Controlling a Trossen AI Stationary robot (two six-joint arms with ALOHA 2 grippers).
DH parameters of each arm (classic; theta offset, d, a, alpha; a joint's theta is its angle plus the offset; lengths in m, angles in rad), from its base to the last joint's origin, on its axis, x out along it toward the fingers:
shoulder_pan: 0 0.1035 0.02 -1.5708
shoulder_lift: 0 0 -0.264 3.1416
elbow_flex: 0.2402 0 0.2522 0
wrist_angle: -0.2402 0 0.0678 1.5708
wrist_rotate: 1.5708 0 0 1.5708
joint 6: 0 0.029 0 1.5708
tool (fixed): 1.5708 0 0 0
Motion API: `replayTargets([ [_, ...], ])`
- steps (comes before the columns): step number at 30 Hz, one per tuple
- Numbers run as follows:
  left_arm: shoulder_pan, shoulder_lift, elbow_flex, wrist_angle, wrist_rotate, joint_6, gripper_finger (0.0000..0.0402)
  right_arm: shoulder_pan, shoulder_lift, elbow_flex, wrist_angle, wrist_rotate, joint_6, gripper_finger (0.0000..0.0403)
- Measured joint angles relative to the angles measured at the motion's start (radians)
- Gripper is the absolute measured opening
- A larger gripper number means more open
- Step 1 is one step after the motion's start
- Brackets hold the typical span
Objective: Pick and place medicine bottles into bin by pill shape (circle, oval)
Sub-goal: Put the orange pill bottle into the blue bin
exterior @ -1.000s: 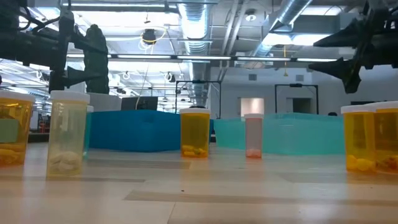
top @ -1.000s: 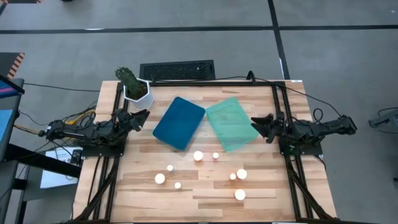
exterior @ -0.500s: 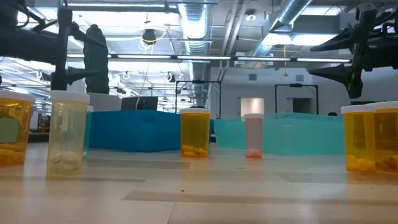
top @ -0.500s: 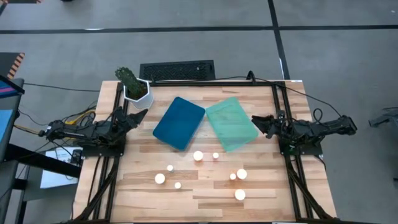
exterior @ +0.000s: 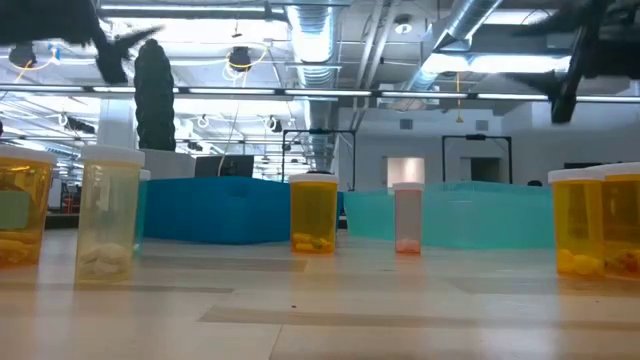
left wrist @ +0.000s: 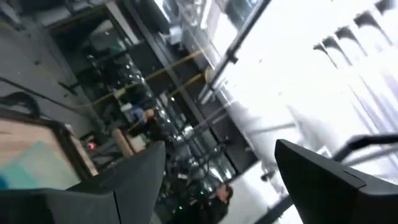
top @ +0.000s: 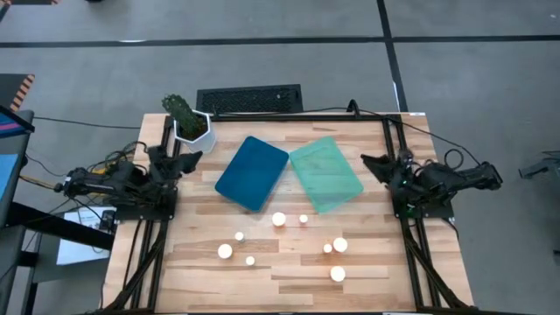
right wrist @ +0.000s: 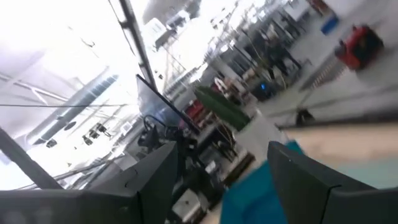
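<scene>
1. Spanning the whole scene, the wooden table [top: 289, 280] carries everything, and nothing on it looks sorted yet.
2. Next in size, the 2 arms sit at the table's side edges: the left gripper [top: 184, 160] is near the cactus pot [top: 194, 131], the right gripper [top: 374, 163] is beside the green tray. Both hang above the surface, well apart from any bottle.
3. In each wrist view the 2 dark fingers stand wide apart with only the room between them, so both grippers are spread and hold nothing.
4. The dark blue tray [top: 252, 172] and the mint green tray [top: 325, 173] lie side by side at the table's far middle, angled toward each other. Neither shows a bottle inside.
5. The medicine bottles [top: 279, 219] stand upright in a loose scatter on the near half of the table, in front of the trays; I count 8 white caps from above.
6. In the low view, a yellow-amber bottle [exterior: 314, 214] and a slimmer one [exterior: 407, 218] show pills at the bottom, though their shape is too small to tell.
7. By my judgement the task is at its start: 0 bottles placed, all 8 left to pick and sort.
</scene>
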Motion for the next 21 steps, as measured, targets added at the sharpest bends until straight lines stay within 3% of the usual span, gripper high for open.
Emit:
replayTargets([
  [5, 0.000, 0.168, 0.209, -0.183, 0.100, 0.030, 0.0297, 0.000, 0.013, 0.144, -0.122, 0.000, -0.139, 0.0260],
  [14, -0.056, 0.633, 0.648, -0.886, 0.506, -0.055, 0.0297, 0.000, 0.040, 0.357, -0.422, 0.000, -0.180, 0.0260],
  [17, -0.113, 0.778, 0.740, -1.000, 0.542, -0.032, 0.0297, 0.000, 0.040, 0.370, -0.429, 0.000, -0.180, 0.0260],
  [21, -0.211, 0.939, 0.809, -1.010, 0.532, 0.021, 0.0297, 0.000, 0.040, 0.375, -0.435, 0.000, -0.180, 0.0260],
])
